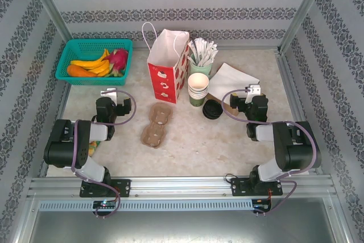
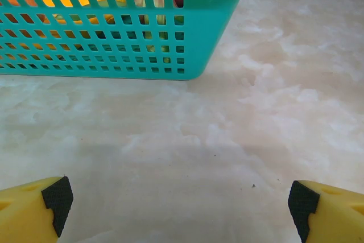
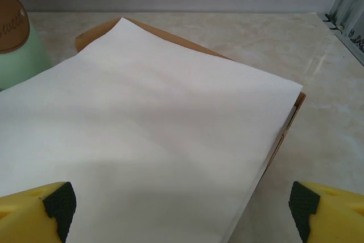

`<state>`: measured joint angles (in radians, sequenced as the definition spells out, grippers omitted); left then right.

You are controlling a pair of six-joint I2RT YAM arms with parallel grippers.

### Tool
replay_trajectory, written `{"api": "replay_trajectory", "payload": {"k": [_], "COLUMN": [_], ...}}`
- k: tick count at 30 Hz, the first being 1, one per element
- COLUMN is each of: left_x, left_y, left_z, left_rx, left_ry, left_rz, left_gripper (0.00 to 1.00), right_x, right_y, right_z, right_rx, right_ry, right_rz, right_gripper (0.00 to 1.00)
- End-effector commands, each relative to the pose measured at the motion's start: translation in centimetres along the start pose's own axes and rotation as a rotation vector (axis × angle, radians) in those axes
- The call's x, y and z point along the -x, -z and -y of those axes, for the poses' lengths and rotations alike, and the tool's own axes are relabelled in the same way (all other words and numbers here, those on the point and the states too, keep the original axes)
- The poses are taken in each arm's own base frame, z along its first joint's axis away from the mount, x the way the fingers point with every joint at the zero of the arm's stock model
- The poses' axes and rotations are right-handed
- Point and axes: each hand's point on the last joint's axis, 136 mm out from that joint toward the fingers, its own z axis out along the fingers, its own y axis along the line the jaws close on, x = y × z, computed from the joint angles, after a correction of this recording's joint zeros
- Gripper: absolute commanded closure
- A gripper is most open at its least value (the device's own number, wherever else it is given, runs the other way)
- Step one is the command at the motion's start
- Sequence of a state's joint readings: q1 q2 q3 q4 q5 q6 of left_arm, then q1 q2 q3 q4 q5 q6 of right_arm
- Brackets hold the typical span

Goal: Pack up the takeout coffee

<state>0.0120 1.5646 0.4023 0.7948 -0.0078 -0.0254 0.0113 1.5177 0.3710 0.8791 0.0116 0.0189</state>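
Cup (image 1: 198, 90) green-walled, cream-rimmed, black lid (image 1: 213, 109), brown two-well tray (image 1: 156, 124), left gripper (image 2: 179, 200), right gripper (image 3: 182, 203) both spread

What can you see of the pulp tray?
The pulp tray is brown and matte, like moulded paper fibre, with two round wells in a row, both empty. It lies flat on the table, long axis running near to far, slightly slanted, just in front of the red-and-white bag and left of the stacked cups. Nothing rests on it.
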Motion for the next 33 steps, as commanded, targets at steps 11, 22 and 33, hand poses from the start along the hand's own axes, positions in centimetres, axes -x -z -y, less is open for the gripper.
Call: {"api": "replay_trajectory", "payload": {"k": [11,22,33], "left_x": [1.6,1.59,1.63], "left_y": [0.03,0.01,0.03], "left_z": [0.31,0.31,0.64], "left_rx": [0.0,0.0,-0.019], "left_ry": [-0.012,-0.01,-0.02], "left_rz": [0.057,0.055,0.055], "left_gripper": [0.01,0.01,0.01], "right_x": [1.26,1.32,1.37], "right_y": [-0.1,-0.15,-0.05], "right_z": [0.08,0.17,0.13], "right_rx": [-0.009,0.0,0.001], "right_ry": [-0.005,-0.015,-0.014], "right_rz": [0.032,0.032,0.036], "right_gripper": [0.02,0.02,0.02]}}
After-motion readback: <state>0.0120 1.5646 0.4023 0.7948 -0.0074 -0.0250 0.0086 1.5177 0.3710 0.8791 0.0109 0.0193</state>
